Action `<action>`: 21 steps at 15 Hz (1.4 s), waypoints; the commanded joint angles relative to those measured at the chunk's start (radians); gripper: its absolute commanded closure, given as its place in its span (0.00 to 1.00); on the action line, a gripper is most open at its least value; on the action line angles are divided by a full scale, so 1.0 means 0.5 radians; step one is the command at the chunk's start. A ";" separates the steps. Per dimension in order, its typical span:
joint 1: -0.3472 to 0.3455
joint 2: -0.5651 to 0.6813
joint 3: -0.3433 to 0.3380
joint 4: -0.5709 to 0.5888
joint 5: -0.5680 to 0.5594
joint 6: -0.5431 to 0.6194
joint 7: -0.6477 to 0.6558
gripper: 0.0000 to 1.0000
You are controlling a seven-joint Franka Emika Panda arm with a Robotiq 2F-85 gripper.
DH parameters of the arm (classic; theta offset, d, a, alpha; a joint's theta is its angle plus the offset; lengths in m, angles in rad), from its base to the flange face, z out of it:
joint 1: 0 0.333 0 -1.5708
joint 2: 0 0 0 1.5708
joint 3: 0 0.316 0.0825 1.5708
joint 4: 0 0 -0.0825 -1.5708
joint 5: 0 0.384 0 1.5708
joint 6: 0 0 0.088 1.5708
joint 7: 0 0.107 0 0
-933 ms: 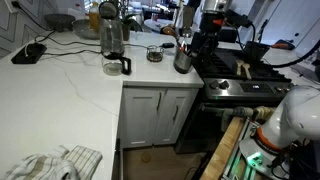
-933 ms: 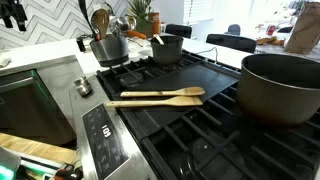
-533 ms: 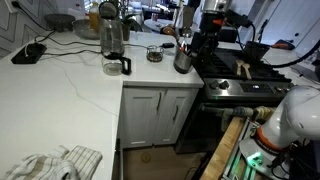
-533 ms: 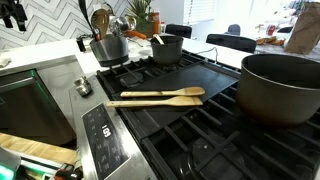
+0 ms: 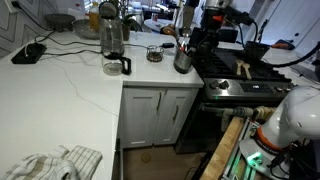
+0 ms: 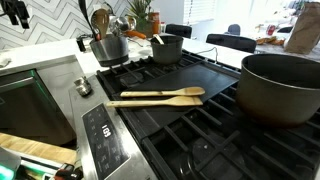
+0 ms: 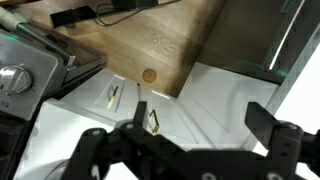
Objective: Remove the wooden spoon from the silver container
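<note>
The silver container (image 5: 183,60) stands on the white counter next to the stove and also shows in an exterior view (image 6: 108,48). The wooden spoon (image 6: 100,20) stands in it with its bowl up, among other utensils. The arm's gripper (image 5: 198,40) hangs well out in front of the container; its jaws are hard to make out there. In the wrist view the gripper (image 7: 200,125) is open and empty, with only white cabinet panels and wood floor between the fingers. The container does not show in that view.
A glass carafe (image 5: 113,47) and a small glass jar (image 5: 154,53) stand on the counter near the container. Two wooden utensils (image 6: 155,96) lie on the stove's griddle. A large dark pot (image 6: 280,88) and a smaller pot (image 6: 167,47) sit on burners.
</note>
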 commanded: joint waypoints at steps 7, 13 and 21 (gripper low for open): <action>-0.302 -0.349 -0.123 0.039 -0.087 0.058 0.266 0.00; -0.509 -0.483 -0.211 0.045 -0.249 0.163 0.274 0.00; -0.552 -0.456 -0.256 0.083 -0.252 0.229 0.248 0.00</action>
